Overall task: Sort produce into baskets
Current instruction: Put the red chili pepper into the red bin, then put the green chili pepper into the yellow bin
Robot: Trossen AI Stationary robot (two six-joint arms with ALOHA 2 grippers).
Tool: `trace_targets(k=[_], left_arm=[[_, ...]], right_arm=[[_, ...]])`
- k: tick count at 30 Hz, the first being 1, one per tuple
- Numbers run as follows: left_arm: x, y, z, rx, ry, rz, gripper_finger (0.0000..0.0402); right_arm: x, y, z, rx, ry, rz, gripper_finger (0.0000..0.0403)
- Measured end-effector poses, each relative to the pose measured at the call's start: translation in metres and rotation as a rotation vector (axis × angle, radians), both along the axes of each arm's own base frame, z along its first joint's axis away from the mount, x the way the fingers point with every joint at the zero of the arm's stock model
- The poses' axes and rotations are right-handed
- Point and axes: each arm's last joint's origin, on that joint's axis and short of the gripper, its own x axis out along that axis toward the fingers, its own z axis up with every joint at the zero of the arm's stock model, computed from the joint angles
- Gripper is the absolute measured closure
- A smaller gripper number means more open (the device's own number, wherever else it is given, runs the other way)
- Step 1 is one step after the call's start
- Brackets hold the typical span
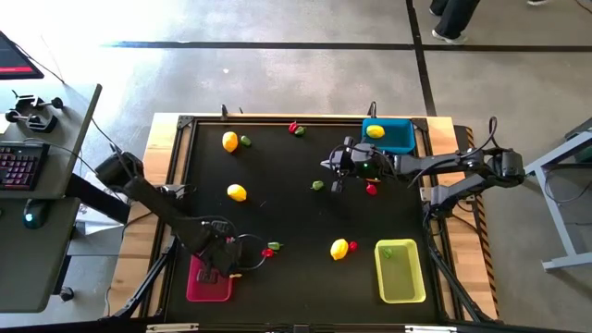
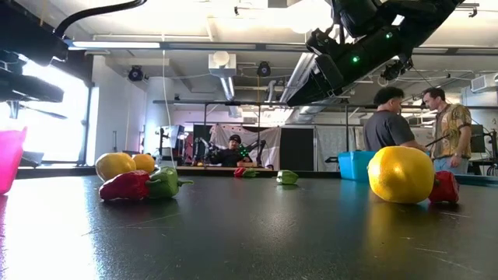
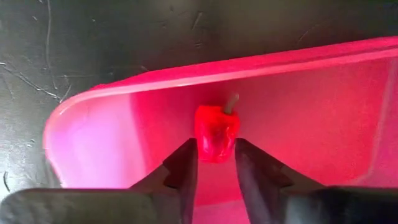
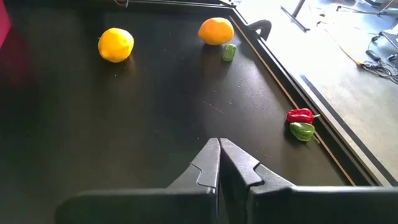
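Observation:
My left gripper is at the near left, over the pink-red tray, shut on a small red pepper. The tray's inside fills much of the left wrist view. My right gripper is shut and empty above the mat's far middle, near the blue tray, which holds a lemon. A green piece lies in the yellow-green tray. Loose lemons and red and green pieces lie on the mat. My left gripper pinches the red pepper by its two sides, between the free ends of its two fingers. The fingers point down into the pink-red tray from above. The pepper's stem points away from the fingers. Whether the pepper touches the tray floor I cannot tell.
A red and green pair lies just right of the pink-red tray. A green piece and a red one lie near my right gripper. More pieces lie at the far edge. People stand beyond the table.

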Motion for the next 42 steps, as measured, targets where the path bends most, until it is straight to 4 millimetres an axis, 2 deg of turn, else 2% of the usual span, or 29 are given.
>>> trace_targets(k=[6, 11, 18, 21, 24, 29, 33, 42], left_arm=[[-0.002, 0.008, 0.011, -0.008, -0.015, 0.022, 0.0272], [-0.012, 0.018, 0.029, 0.018, -0.055, 0.022, 0.027], [-0.028, 0.035, 0.069, -0.001, -0.285, 0.077, 0.0298], [-0.035, 0.046, 0.077, 0.008, -0.401, 0.117, 0.0323], [-0.038, 0.057, 0.074, -0.003, -0.526, 0.159, 0.0354], [-0.037, 0.075, 0.053, -0.048, -0.712, 0.16, 0.0396], [-0.032, 0.09, 0.041, -0.048, -0.883, 0.14, 0.0397], [-0.021, 0.119, 0.03, 0.009, -1.256, 0.12, 0.0401]], right_arm=[[0.0, 0.0, 0.0, 0.001, 0.004, 0.0, 0.0403], [-0.001, 0.0, -0.002, 0.005, 0.027, 0.0, 0.0403], [-0.001, 0.0, -0.003, 0.006, 0.032, 0.0, 0.0403], [-0.001, 0.0, -0.003, 0.005, 0.032, 0.0, 0.0403], [-0.001, 0.0, -0.003, 0.002, 0.033, 0.002, 0.0403], [-0.001, 0.0, -0.002, 0.001, 0.031, 0.002, 0.0403], [0.0, 0.0, 0.0, -0.003, 0.006, 0.002, 0.0403], [0.0, 0.0, 0.0, 0.024, -0.009, -0.007, 0.0403]])
